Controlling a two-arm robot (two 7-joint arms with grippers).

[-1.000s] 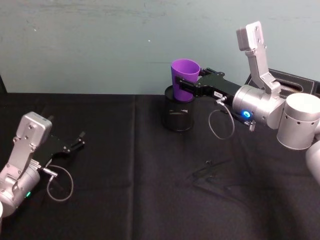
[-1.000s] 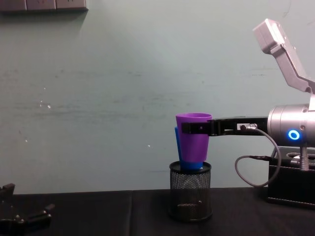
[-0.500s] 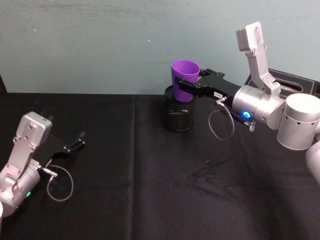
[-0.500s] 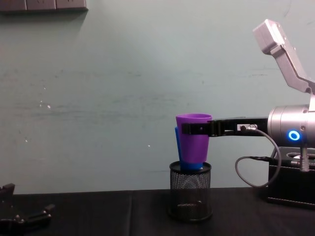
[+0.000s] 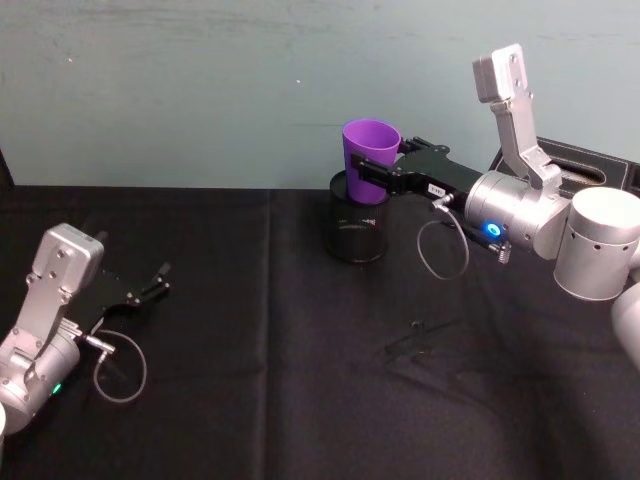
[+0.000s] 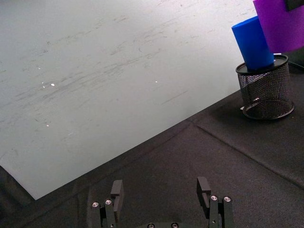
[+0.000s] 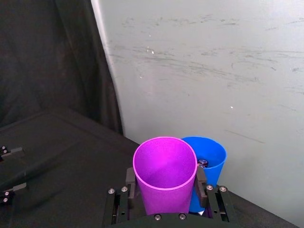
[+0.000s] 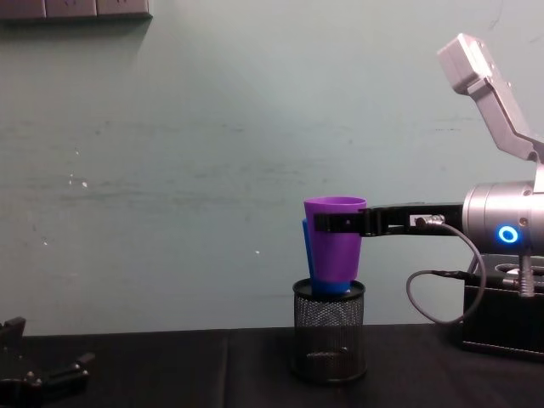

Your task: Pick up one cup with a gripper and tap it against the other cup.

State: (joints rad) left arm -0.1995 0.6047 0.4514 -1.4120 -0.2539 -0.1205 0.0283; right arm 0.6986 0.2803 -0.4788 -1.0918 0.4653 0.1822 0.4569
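Right gripper (image 5: 368,176) gripped the purple cup (image 5: 371,148) just below its rim, upright, base about level with the mesh pen holder's (image 5: 358,238) rim, arm reaching in level from the holder's right. Blue cup (image 7: 210,153) stood on top of the holder, near upright, on the purple cup's far-left side, rims seemingly touching. Left gripper (image 5: 152,287) lay parked, fingers apart, well left of the holder.

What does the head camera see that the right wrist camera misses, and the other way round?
Head view: the mesh holder below the cups and the right arm's glowing ring. Right wrist view: the blue cup close beside the purple cup, rims visible. Both: the right gripper clamped on the purple cup; the left gripper idle, open, at left.
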